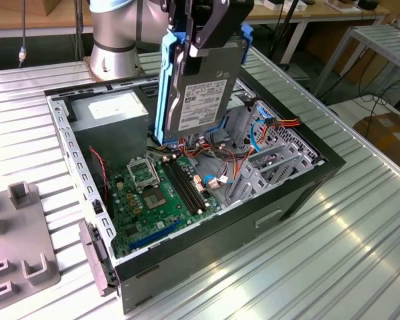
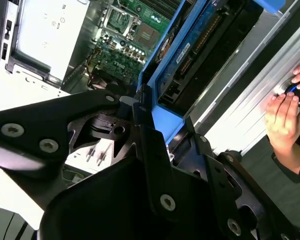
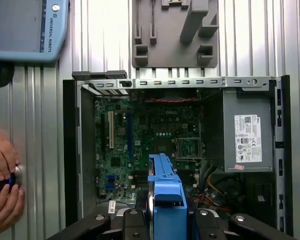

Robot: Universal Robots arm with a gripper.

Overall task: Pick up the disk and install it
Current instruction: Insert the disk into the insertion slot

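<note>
Our black claw (image 1: 200, 41) is closed on the upright dark grey, blue-railed rectangular disk (image 1: 203, 93). In the exterior view, the green motherboard (image 1: 157, 195) sits at its seven o'clock.

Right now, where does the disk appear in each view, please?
Exterior view: the disk, upright in the claw above the open case.
Second wrist view: in the claw, blue rail facing camera.
First wrist view: edge-on, blue rail over the motherboard.
Shared landmark: the green motherboard.

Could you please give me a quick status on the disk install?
Gripper shut on the disk. Disk upright above the open computer case, not seated. Person's hands beside the case.
</note>
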